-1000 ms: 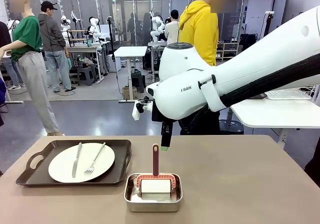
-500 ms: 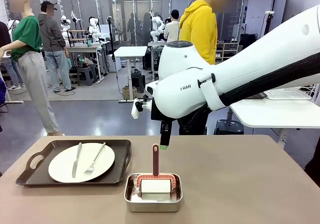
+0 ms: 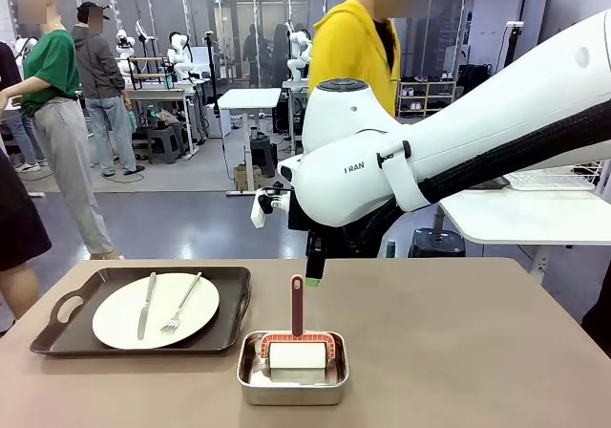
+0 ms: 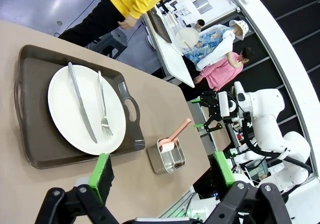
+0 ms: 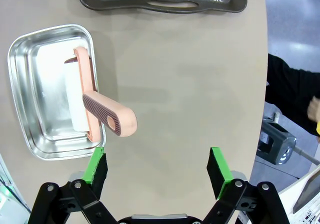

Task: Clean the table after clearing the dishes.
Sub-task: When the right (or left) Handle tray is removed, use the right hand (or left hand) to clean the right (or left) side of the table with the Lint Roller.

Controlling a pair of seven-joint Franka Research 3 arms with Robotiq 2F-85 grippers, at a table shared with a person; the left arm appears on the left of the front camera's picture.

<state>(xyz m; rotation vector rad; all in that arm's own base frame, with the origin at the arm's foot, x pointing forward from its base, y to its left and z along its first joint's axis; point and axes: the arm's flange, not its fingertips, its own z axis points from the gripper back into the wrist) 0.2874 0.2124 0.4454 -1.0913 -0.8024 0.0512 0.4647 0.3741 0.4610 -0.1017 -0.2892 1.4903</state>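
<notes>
On the left of the taupe table (image 3: 458,352) sits a dark brown tray (image 3: 235,299) with a white plate (image 3: 119,321), a knife (image 3: 146,306) and a fork (image 3: 179,306). From above, the left wrist view shows the same tray (image 4: 35,144) and plate (image 4: 67,109). My left gripper (image 4: 161,171) hangs open high over the table's near edge. The right gripper (image 3: 313,273) hovers open just behind a steel pan (image 3: 250,382) that holds a pink-handled roller (image 3: 297,306). In its own view the right gripper (image 5: 158,166) is empty, beside the roller (image 5: 107,115).
A person in a yellow hoodie (image 3: 353,51) stands at the far side behind my right arm. Another person's dark-clothed side (image 3: 17,223) shows at the table's left edge. A white table (image 3: 535,216) stands at the back right.
The person in yellow has stepped to the left behind the arm. A dark-clothed person has come in at the left edge. Both grippers stay open and nearly still.
</notes>
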